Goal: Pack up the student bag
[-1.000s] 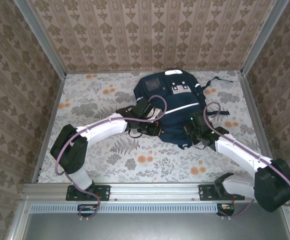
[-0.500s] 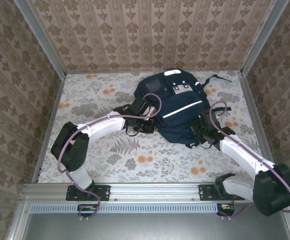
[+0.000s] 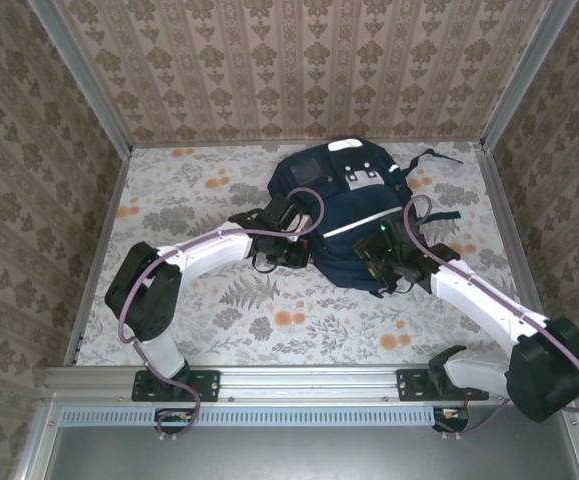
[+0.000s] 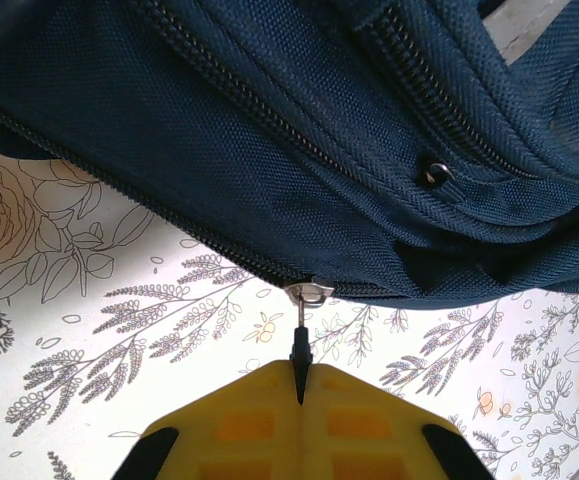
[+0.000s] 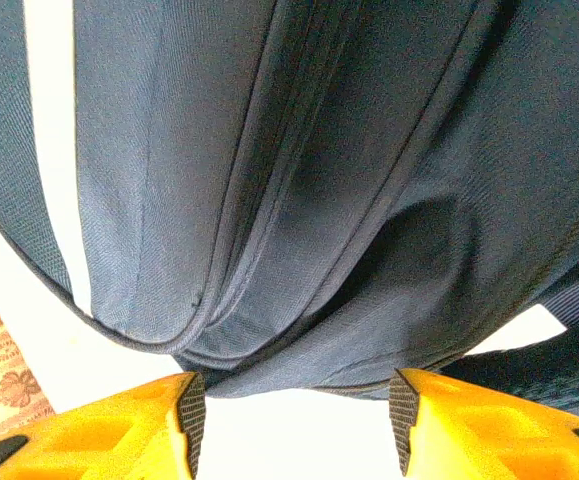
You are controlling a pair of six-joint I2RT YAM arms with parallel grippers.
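The student bag [image 3: 344, 205], navy blue with a white stripe, lies flat at the back middle of the table. My left gripper [image 3: 301, 250] is at its left edge, shut on the black zipper pull [image 4: 300, 350] that hangs from the silver slider [image 4: 309, 292] on the student bag [image 4: 269, 130]. My right gripper [image 3: 377, 262] is at the bag's near right corner, open, its yellow fingers [image 5: 119, 430] on either side of the bag's lower edge [image 5: 299, 250] with nothing gripped between them.
The table [image 3: 189, 190] carries a floral cloth, with patterned walls on three sides. Dark straps [image 3: 439, 160] trail from the bag toward the right wall. Bare cloth lies left of the bag and along the near edge.
My right gripper has opened and let go of the bag's corner. The bag has shifted slightly and settled. The left gripper stays shut on the zipper pull.
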